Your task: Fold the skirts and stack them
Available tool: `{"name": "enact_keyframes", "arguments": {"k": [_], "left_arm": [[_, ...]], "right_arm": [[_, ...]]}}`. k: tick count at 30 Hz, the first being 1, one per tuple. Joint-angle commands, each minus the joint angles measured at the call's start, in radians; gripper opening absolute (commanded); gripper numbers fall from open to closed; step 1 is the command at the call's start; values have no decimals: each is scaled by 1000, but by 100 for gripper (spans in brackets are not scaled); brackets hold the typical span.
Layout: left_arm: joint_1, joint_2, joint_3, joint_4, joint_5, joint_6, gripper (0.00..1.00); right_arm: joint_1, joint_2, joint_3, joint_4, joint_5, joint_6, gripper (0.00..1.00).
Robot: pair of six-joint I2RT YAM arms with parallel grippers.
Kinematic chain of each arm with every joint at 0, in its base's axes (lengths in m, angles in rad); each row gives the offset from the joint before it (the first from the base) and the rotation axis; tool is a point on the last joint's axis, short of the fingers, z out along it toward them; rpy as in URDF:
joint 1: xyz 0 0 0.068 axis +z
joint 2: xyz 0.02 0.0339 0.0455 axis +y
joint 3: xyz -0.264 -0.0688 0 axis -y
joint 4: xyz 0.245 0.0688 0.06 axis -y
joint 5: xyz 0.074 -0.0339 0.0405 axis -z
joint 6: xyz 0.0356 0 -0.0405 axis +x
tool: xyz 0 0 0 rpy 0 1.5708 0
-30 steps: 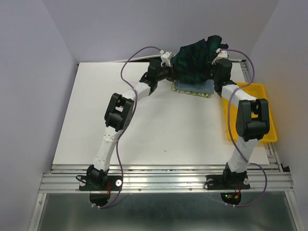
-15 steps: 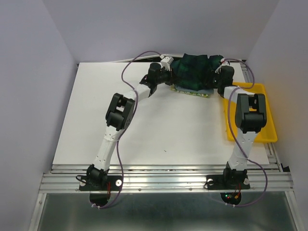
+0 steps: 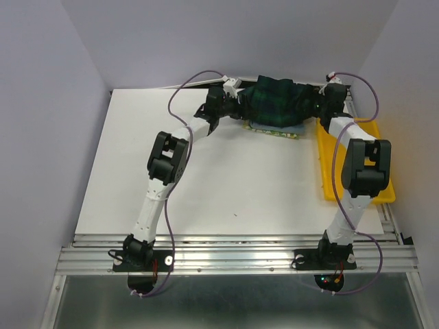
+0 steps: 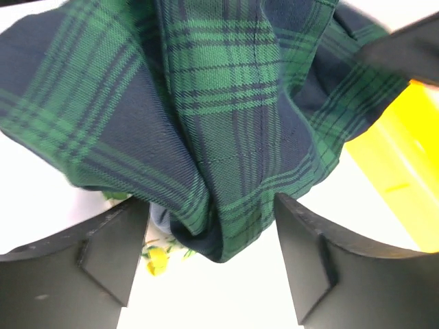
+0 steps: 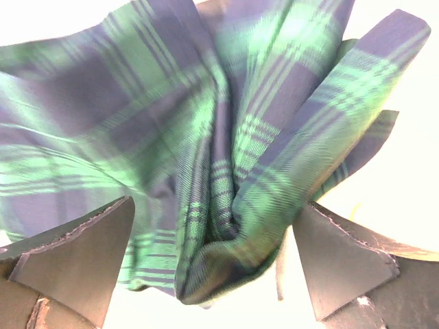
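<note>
**Both tools stand wide at the ends of the plaid skirt**

The left tool (image 4: 209, 250) has its fingers (image 4: 110, 250) spread wide; a bunched fold of the plaid skirt (image 4: 226, 137) hangs into the gap between them, unpinched. Whether the cloth brushes the inner faces cannot be told. The right tool (image 5: 209, 264) is just as wide, and a gathered pleat of the same green-navy cloth sits loose between its two dark fingers.

In the top view the tools are at opposite ends of the plaid skirt, the left tool at its left end and the right tool at its right end, near the far edge of the white worktop (image 3: 206, 192). The plaid skirt lies crumpled in a long heap on the light blue-grey skirt (image 3: 291, 129); that one lies on the lemon-print skirt (image 3: 273, 134). Only the near edges of these two lower skirts show.

A yellow tray (image 3: 328, 179) sits just to the right of the stack, along the right side of the worktop; the right arm reaches over it. In the left wrist view a scrap of lemon print shows beneath the plaid, with the tray's yellow wall off to the right.
</note>
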Motion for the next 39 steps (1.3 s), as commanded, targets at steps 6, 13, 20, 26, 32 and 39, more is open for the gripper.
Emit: {"name": "enact_keyframes", "arguments": {"k": [6,13,20,26,32,39], "left_arm": [[65,-329,-134,-2,-5,33,88],[129,-498,-249,-127,-1,93,88],[207,-606,-307,-240,-16,142,88],[263,-656,-327,-287,-16,153,88],[283,-687,-341,-332,-31,190,88],[283,-709,-373,-410,-30,260,89]], "right_arm": [[-7,-108,140,132,-123,-17,84],[52,19,253,220,-217,36,45],[104,171,353,246,-223,94,19],[104,328,429,318,-148,120,20],[113,498,497,467,-137,148,70],[113,604,525,487,-171,128,100]]}}
